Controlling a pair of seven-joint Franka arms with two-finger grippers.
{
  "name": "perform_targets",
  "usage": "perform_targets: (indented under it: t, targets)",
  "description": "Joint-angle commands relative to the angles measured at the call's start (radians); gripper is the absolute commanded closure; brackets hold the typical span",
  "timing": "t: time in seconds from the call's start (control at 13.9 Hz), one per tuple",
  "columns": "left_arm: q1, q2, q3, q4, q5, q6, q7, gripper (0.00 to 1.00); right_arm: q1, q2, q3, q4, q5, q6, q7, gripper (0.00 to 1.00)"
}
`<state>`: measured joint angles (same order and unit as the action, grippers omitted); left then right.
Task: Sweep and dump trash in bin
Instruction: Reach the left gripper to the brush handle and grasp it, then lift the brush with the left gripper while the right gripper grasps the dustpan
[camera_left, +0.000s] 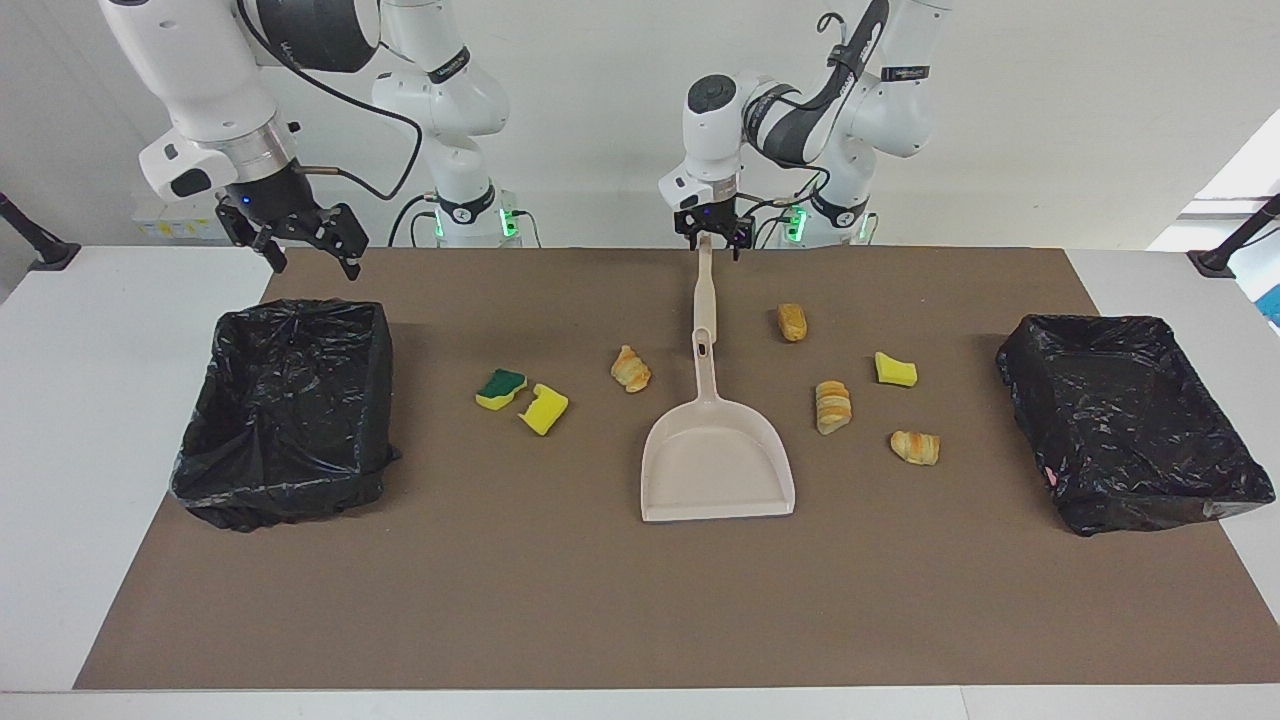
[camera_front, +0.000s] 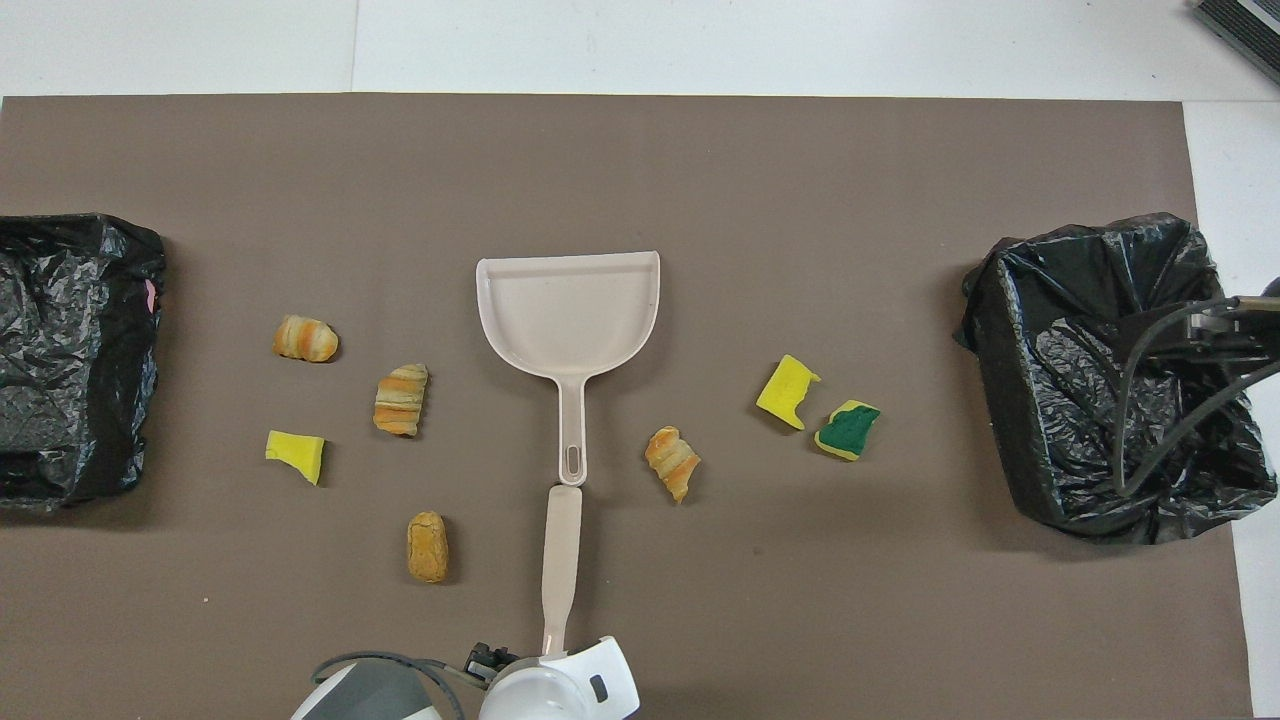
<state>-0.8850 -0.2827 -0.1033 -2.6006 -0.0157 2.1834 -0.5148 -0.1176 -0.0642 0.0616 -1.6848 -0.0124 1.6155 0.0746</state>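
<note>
At the top centre of the facing view, the left gripper (camera_left: 712, 240) is closing on the upper end of a slim beige handle, which I take to be the brush (camera_left: 704, 290); its bristles I cannot see. The handle slants down to the mat, and its free end lies just against the handle tip of the dustpan (camera_left: 718, 465). In the overhead view too, the two handles form one line. I think the arm is about to grip the tool by its very end to get the longest reach over the mat.

The dustpan lies flat in the middle of the frame, its open mouth pointing away from the robots. It is empty, so I judge that no sweeping is done yet.

The trash lies around it in two groups. Toward the right arm's end are a green-topped sponge (camera_left: 501, 388), a yellow chunk (camera_left: 544, 408) just beside it, and a bread piece (camera_left: 631, 369) near the dustpan handle. Toward the left arm's end are three bread pieces (camera_left: 792, 321) (camera_left: 833, 406) (camera_left: 915, 447) and another yellow sponge (camera_left: 896, 369), all apart from each other.

Each end of the mat has a black-lined bin (camera_left: 280, 490) (camera_left: 1150, 505), probably so that either arm can dump nearby. The right gripper (camera_left: 305, 245), fingers spread and empty, waits over the bin at its end.
</note>
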Motion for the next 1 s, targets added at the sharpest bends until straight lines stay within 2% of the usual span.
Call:
perform_targets:
  t: [0.0,0.07,0.14,0.29,0.5,0.65,0.79,0.93]
  targets:
    - [0.001,0.017,0.013,0.011,-0.001,0.024,-0.002,0.41,-0.014,-0.014,0.007,-0.009,0.028,-0.011,-0.026,0.0]
    - [0.011,0.02,0.013,0.017,0.0,0.025,-0.002,0.49,-0.014,-0.014,0.007,-0.009,0.028,-0.011,-0.026,0.0]
    - [0.011,0.02,0.013,0.017,0.0,0.024,-0.001,0.62,-0.014,-0.014,0.007,-0.009,0.028,-0.011,-0.026,0.0]
    - [0.015,0.033,0.016,0.049,0.011,-0.002,0.002,0.78,-0.014,-0.014,0.007,-0.009,0.028,-0.011,-0.026,0.0]
    - [0.064,0.01,0.019,0.079,0.055,-0.071,0.013,0.94,-0.014,-0.014,0.007,-0.009,0.028,-0.011,-0.026,0.0]
    - [0.113,-0.009,0.019,0.109,0.11,-0.152,0.03,0.98,-0.014,-0.014,0.007,-0.009,0.028,-0.011,-0.026,0.0]
    - [0.199,-0.08,0.023,0.111,0.129,-0.297,0.05,1.0,-0.014,-0.013,0.007,-0.007,0.028,-0.009,-0.027,0.0]
    - [0.331,-0.172,0.02,0.106,0.129,-0.359,0.091,1.0,-0.01,-0.017,0.027,-0.018,0.02,-0.006,-0.05,0.0]
